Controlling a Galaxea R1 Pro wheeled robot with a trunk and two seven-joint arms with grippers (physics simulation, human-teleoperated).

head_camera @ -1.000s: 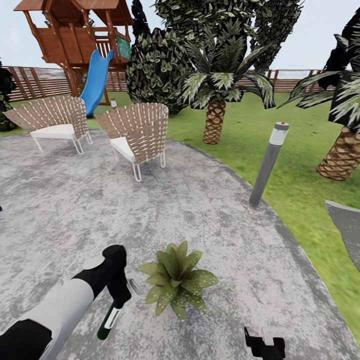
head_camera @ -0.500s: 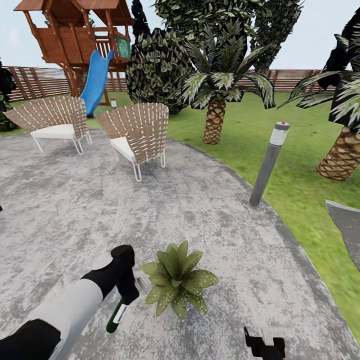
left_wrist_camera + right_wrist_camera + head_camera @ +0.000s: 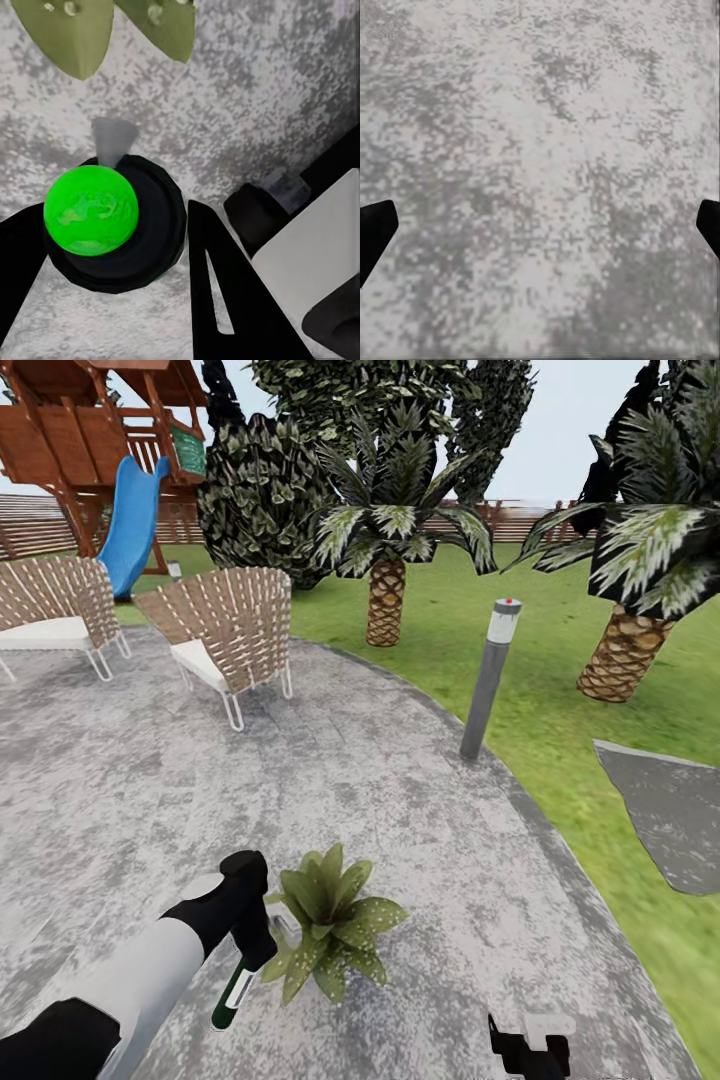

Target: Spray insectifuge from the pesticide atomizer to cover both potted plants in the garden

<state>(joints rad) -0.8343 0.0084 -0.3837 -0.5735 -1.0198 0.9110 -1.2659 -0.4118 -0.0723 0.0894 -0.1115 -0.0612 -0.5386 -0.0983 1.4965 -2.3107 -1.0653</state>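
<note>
I hold the pesticide atomizer, a slim dark green bottle with a white label, tilted just above the grey patio, with my left gripper shut on it. In the left wrist view its bright green tip sits between the two black fingers. One potted plant, a low rosette of speckled green leaves, stands right beside the bottle; its leaves hide the pot. Low at the front, my right gripper hangs open over bare paving.
Two woven chairs stand at the back left of the round patio. A grey bollard lamp marks the patio's edge. Lawn, palms, a stepping stone and a play tower with a blue slide lie beyond.
My left arm carried the atomizer closer to the plant. The whole view then shifted, so the camera has turned to the right.
</note>
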